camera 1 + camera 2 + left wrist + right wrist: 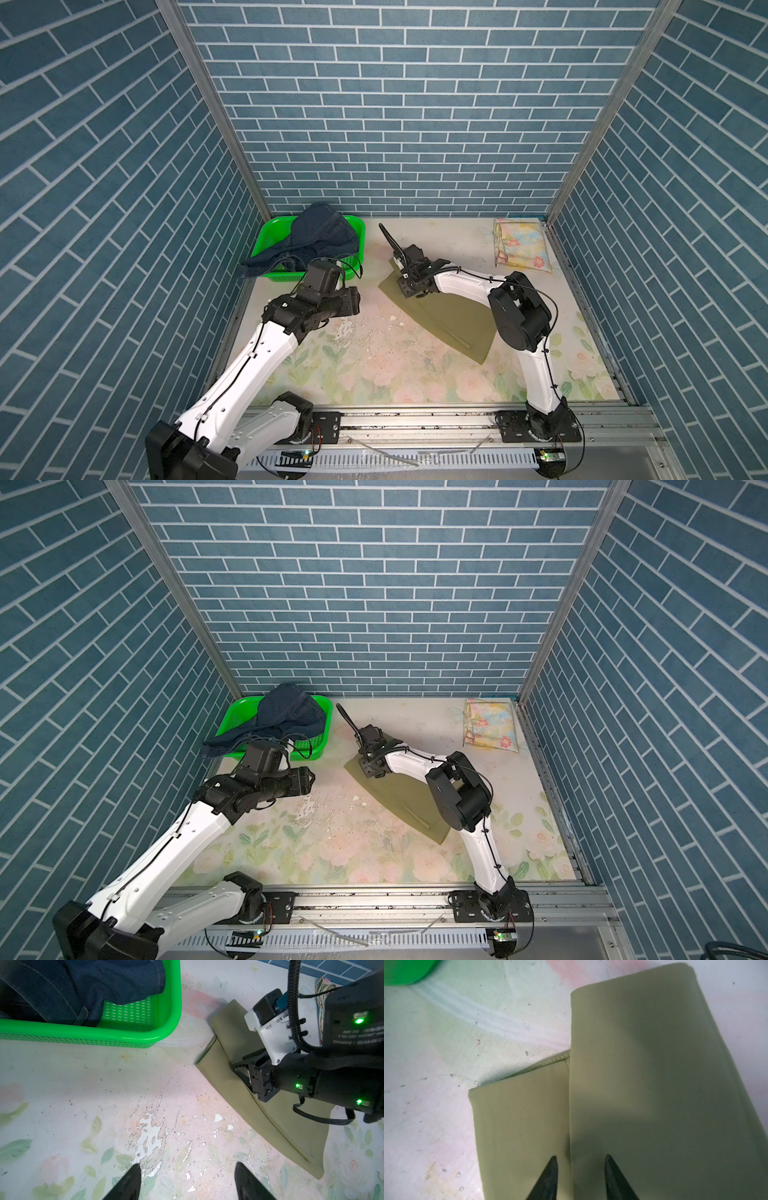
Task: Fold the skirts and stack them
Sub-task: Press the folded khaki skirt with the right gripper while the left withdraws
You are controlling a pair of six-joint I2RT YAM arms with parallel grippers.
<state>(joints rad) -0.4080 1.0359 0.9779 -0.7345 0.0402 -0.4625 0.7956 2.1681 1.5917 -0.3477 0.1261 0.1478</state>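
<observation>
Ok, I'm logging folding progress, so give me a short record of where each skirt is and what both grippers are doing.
floral skirt: folded, far right corner of the table
olive skirt: partly folded, mid-table
denim skirt: unfolded, draped over the green basket
left gripper: open, empty, above the table
right gripper: jaws apart, straddling the olive skirt's fold edge

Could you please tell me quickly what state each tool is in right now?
Left tool: open, holding nothing, above the table.
Right tool: partly open, astride the olive skirt at its folded edge, no grip visible.
</observation>
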